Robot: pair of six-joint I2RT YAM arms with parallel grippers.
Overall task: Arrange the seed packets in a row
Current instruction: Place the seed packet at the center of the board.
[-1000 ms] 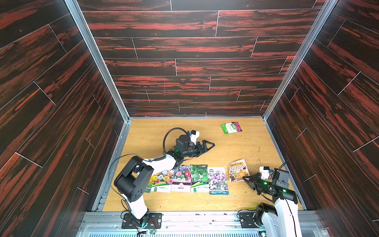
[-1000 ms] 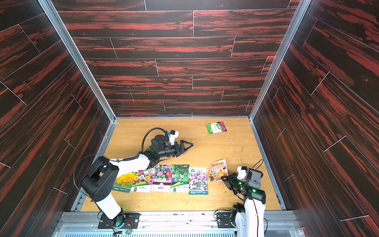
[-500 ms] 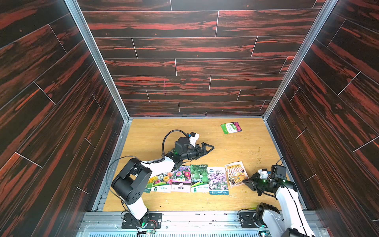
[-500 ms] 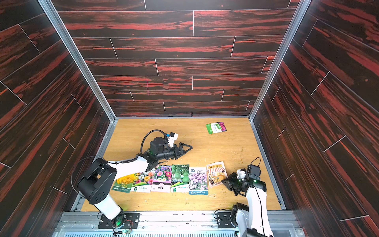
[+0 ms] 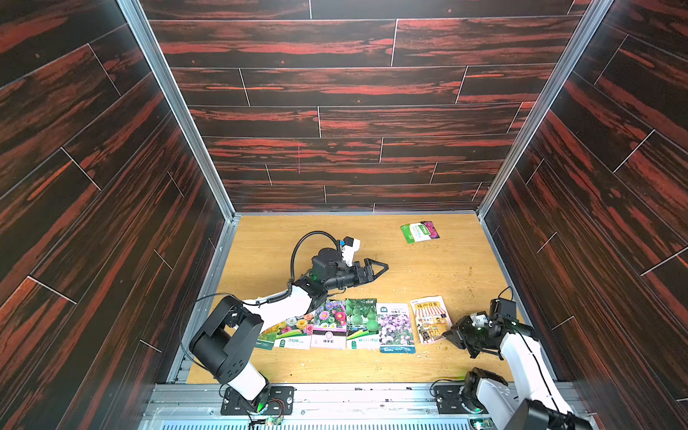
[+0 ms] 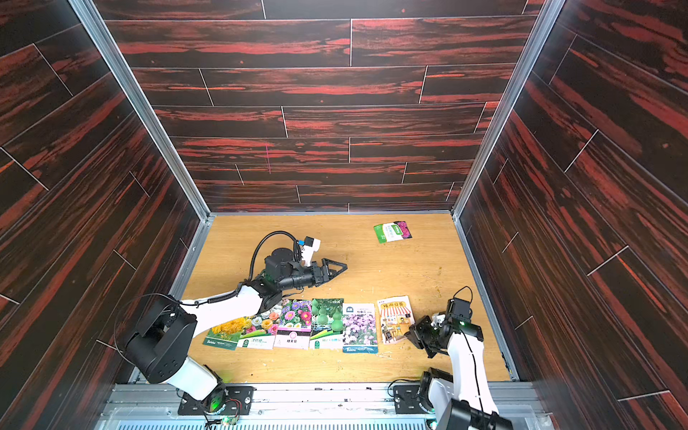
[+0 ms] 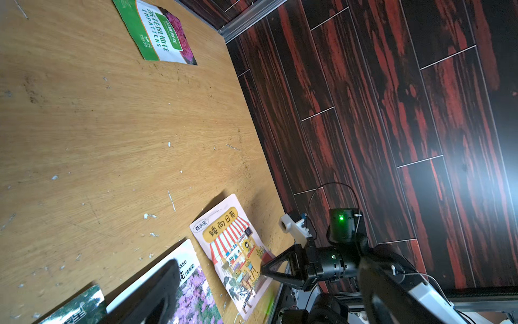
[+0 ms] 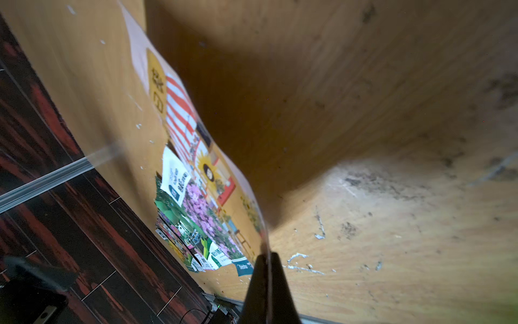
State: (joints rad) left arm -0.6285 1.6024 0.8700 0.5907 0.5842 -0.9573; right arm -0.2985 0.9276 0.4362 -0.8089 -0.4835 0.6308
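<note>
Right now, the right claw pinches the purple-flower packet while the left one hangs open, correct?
Not quite. The right gripper pinches the orange packet, as the right wrist view shows; the purple packet lies loose beside it. The left gripper does hang open.

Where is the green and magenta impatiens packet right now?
In both top views the impatiens packet lies alone near the far right corner of the table, well apart from the row at the front.

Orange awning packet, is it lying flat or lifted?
Lifted: the orange awning packet bows above its shadow, one edge pinched in the shut right gripper.
</note>
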